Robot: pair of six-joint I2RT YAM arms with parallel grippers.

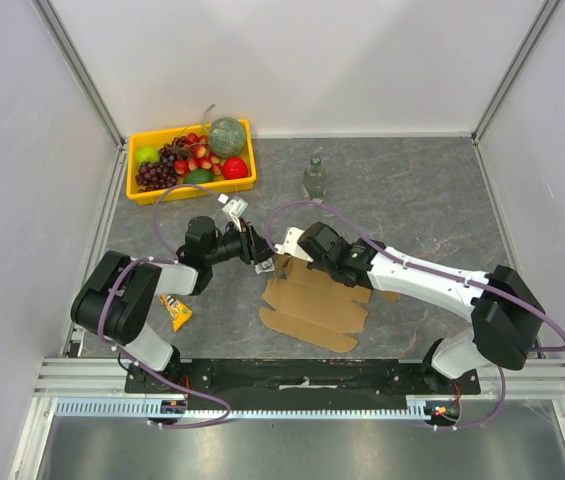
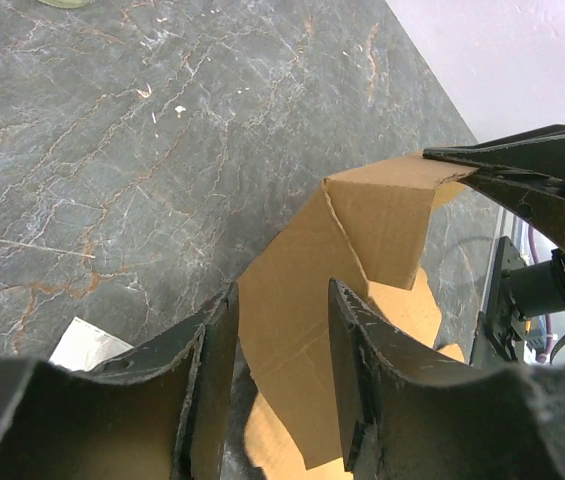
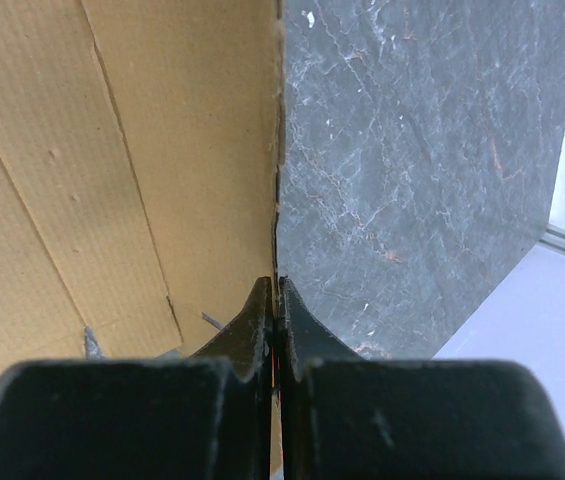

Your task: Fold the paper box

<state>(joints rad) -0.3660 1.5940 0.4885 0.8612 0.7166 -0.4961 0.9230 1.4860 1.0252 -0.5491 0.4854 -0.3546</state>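
The paper box [image 1: 312,305] is a flat brown die-cut sheet lying between the two arms, its far edge lifted off the table. My right gripper [image 3: 278,282] is shut on that raised edge, with the cardboard [image 3: 112,150] spreading to its left. In the left wrist view a raised flap [image 2: 382,220] folds over at a crease, and the right gripper's fingers [image 2: 492,165] pinch its top corner. My left gripper [image 2: 282,290] is open, its fingers on either side of the flap's lower part. From above, the left gripper [image 1: 260,252] sits at the sheet's far left corner.
A yellow tray [image 1: 162,192] of fruit stands at the back left. A small clear bottle [image 1: 314,178] stands behind the arms, mid-table. A yellow snack packet [image 1: 175,312] lies by the left arm's base. A white slip [image 2: 87,345] lies on the grey marbled tabletop.
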